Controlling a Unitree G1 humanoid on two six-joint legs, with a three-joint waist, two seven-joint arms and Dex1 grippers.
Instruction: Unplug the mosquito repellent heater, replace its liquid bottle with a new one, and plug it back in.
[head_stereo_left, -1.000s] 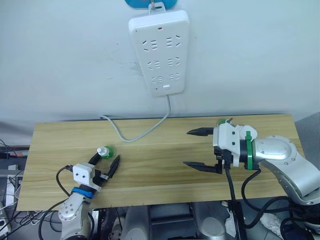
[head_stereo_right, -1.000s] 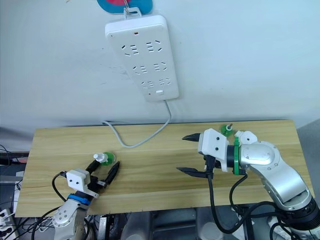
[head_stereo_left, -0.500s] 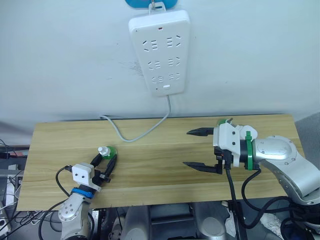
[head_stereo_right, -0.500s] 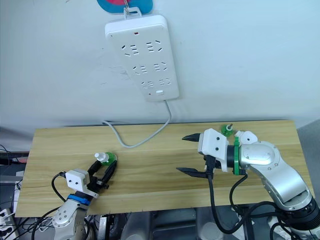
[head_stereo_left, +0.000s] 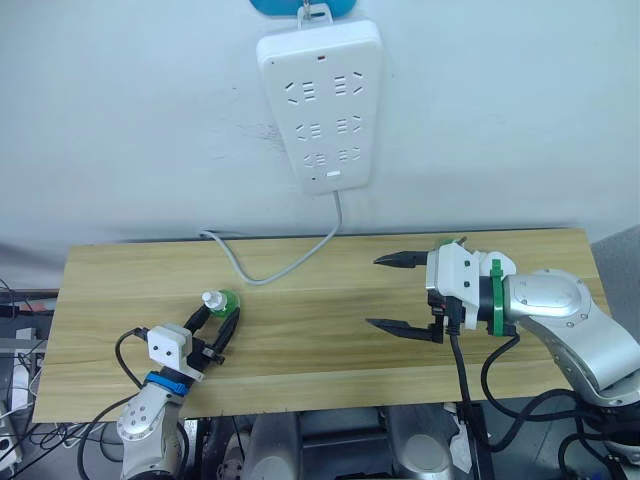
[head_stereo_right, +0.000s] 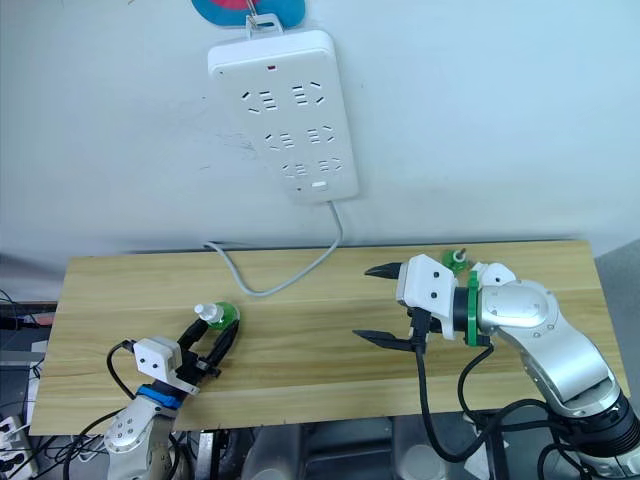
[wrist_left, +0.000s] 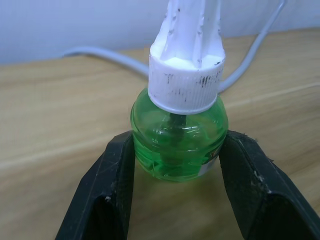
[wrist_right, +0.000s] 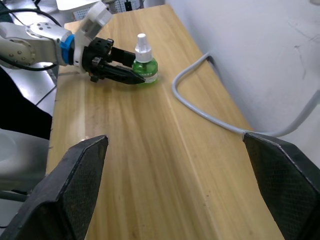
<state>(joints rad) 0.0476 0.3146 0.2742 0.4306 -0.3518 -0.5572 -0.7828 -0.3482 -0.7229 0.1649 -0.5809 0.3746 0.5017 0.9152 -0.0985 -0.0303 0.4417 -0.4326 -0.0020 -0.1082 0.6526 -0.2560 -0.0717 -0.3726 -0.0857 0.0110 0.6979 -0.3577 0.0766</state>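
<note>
A green liquid bottle with a white cap stands on the left part of the wooden table. My left gripper is shut on it, and the left wrist view shows both black fingers pressed against the bottle's round sides. My right gripper hovers open over the right half of the table with nothing between its fingers. A second green bottle top peeks out from behind the right wrist. The mosquito repellent heater is hidden.
A long white power strip hangs on the wall above the table. All of its sockets look unoccupied. Its grey cable curves down onto the table's back edge, between the two arms.
My left gripper's fingers were spread beside the green bottle and have now closed onto its sides. The right arm has stayed still and open.
</note>
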